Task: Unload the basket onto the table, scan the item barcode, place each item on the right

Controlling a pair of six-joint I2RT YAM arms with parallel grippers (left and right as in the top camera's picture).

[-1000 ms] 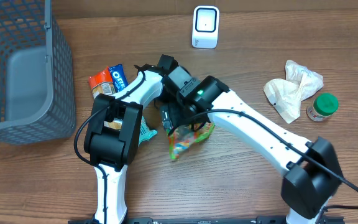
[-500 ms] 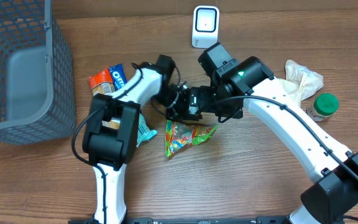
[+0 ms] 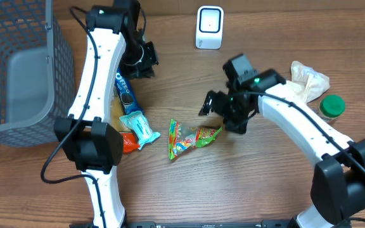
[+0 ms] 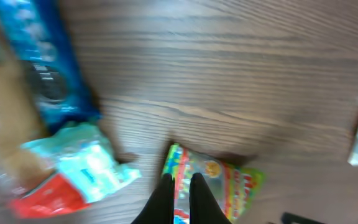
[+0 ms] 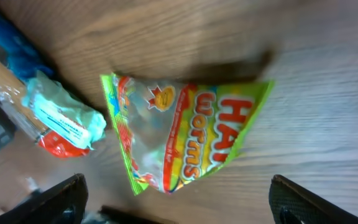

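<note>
The item, a green and yellow gummy worms bag (image 3: 192, 139), lies flat on the wooden table with nothing holding it. The right wrist view shows the bag (image 5: 179, 134) with its printed front up, and no barcode shows. My right gripper (image 3: 224, 114) hovers just right of and above the bag, open wide, its fingers (image 5: 61, 199) spread far apart with nothing between them. My left gripper (image 3: 141, 60) is shut and empty, up near the back of the table. In its blurred view the gripper (image 4: 180, 180) points toward the bag (image 4: 222, 180). A white scanner (image 3: 209, 27) stands at the back centre.
A grey wire basket (image 3: 18, 69) fills the back left. A blue Oreo pack (image 3: 125, 88), a teal packet (image 3: 138, 126) and a red packet (image 3: 128, 142) lie left of the bag. A crumpled white bag (image 3: 300, 88) and a green-lidded jar (image 3: 329, 109) sit at right.
My right gripper has drawn away to the right. The left arm has swung from beside the bag up to the back left. The bag lies free.
</note>
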